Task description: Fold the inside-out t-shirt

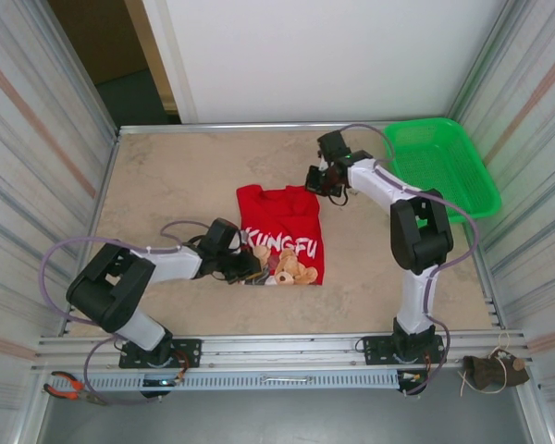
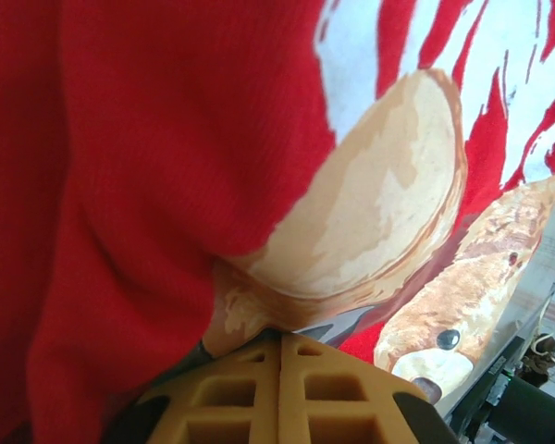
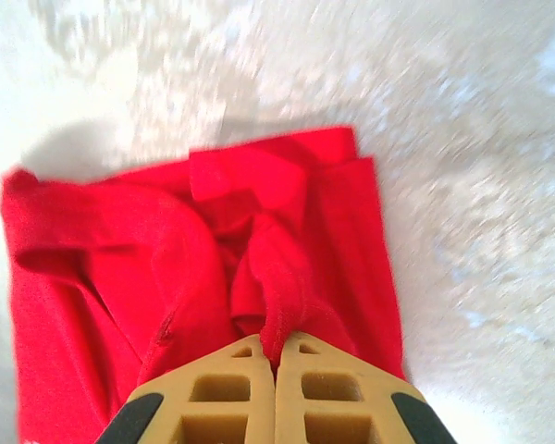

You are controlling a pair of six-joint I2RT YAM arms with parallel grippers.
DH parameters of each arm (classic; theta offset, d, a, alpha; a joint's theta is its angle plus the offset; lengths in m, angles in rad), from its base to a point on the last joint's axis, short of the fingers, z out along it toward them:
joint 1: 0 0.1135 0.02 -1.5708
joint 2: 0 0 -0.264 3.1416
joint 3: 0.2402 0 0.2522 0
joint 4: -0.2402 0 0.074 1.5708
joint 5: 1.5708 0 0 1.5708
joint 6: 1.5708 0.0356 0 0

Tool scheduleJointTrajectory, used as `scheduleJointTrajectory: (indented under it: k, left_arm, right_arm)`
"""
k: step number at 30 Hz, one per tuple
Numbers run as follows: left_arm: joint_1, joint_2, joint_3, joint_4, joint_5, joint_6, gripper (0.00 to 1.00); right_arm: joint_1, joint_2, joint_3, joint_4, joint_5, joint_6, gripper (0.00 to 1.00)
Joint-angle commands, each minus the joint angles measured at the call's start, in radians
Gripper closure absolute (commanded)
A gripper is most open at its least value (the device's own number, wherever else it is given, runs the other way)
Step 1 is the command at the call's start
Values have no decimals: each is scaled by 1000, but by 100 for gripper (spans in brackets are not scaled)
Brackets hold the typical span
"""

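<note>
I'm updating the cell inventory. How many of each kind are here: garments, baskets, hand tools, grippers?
Garments: 1, the red t-shirt
Baskets: 1, the green basket
Hand tools: 1, the red-handled pliers
Grippers: 2, the left gripper and the right gripper, each shut on the shirt's cloth
Total: 5

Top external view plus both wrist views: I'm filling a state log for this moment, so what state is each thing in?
t-shirt: partly folded, print facing up, pinched at two spots.
left claw: shut on the t-shirt at its printed near edge.
right claw: shut on a ridge of plain red cloth at the t-shirt's far side.
green basket: upright, apart from the t-shirt.
</note>
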Motion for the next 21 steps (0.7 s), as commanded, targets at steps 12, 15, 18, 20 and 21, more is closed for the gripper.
scheduleJointTrajectory:
  k: [12, 15, 18, 20, 21]
  left_arm:
    - [-69, 178, -76, -74, -85, -23, 100]
    - [-69, 113, -76, -77, -80, -31, 100]
    - [-69, -26, -18, -165, -86, -17, 84]
    - [-69, -120, 66, -257, -97, 9, 61]
    - [-69, -160, 126, -314, -111, 32, 50]
  right_arm:
    - [-135, 170, 72, 175, -74, 355, 100]
    - [-159, 121, 14, 112, 19, 411, 80]
    - [-166, 8, -73, 132, 59, 384, 55]
    - [-165, -71, -101, 115, 65, 343, 54]
    - [-163, -111, -114, 100, 62, 326, 53]
